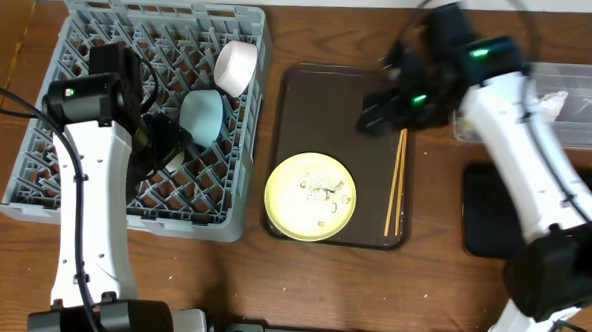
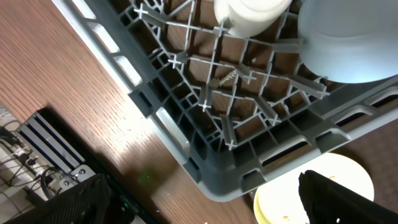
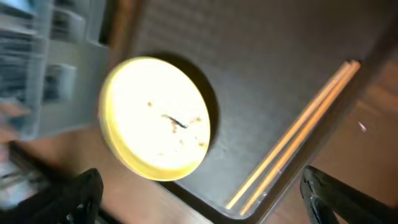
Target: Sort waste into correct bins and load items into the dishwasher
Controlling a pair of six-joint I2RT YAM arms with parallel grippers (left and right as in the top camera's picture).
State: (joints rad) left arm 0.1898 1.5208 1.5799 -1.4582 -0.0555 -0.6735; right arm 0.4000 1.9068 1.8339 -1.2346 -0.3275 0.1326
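Observation:
The grey dish rack (image 1: 81, 37) at the left holds a light blue bowl (image 1: 200, 115) and a whitish bowl (image 1: 235, 68) on its side; both also show in the left wrist view (image 2: 348, 43) (image 2: 249, 12). My left gripper (image 1: 167, 145) (image 2: 208, 202) is open and empty over the rack's front right part. The yellow plate (image 1: 310, 195) (image 3: 155, 118) with pale food scraps (image 1: 323, 192) and the wooden chopsticks (image 1: 396, 180) (image 3: 298, 134) lie on the dark brown tray (image 1: 329, 97). My right gripper (image 1: 376, 114) (image 3: 202, 199) is open and empty above that tray. The cup and wrapper are in view.
A clear tub (image 1: 588, 124) at the far right holds something white like a tissue (image 1: 551, 97). A black tray (image 1: 484, 209) lies in front of it, partly hidden by my right arm. The rack's corner (image 2: 217, 180) stands next to the plate.

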